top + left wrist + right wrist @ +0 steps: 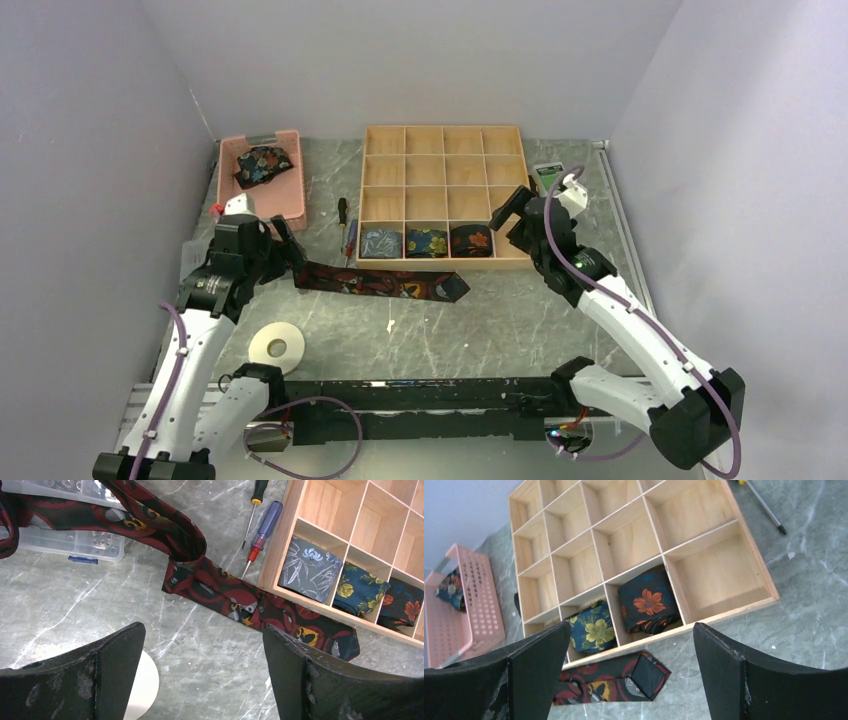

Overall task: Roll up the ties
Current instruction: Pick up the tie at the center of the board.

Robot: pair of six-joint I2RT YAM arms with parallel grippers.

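Observation:
A long maroon-and-black tie (380, 283) lies flat on the table in front of the wooden box (445, 262), wide pointed end to the right. In the left wrist view the tie (240, 602) is folded back on itself, and its narrow part runs up to the top left. My left gripper (287, 248) is open and empty over the tie's left end. My right gripper (510, 212) is open and empty above the box's right front corner, with the tie's tip (649, 677) below it. Three rolled ties fill the left three compartments of the box's front row: grey-blue (310, 570), dark blue (360, 587) and black with orange flowers (649, 602).
A pink basket (300, 190) at the back left holds another floral tie (263, 165). Two screwdrivers (345, 225) lie left of the box. A white tape roll (277, 347) sits near the front left. A clear plastic case (70, 542) lies under the tie's narrow part.

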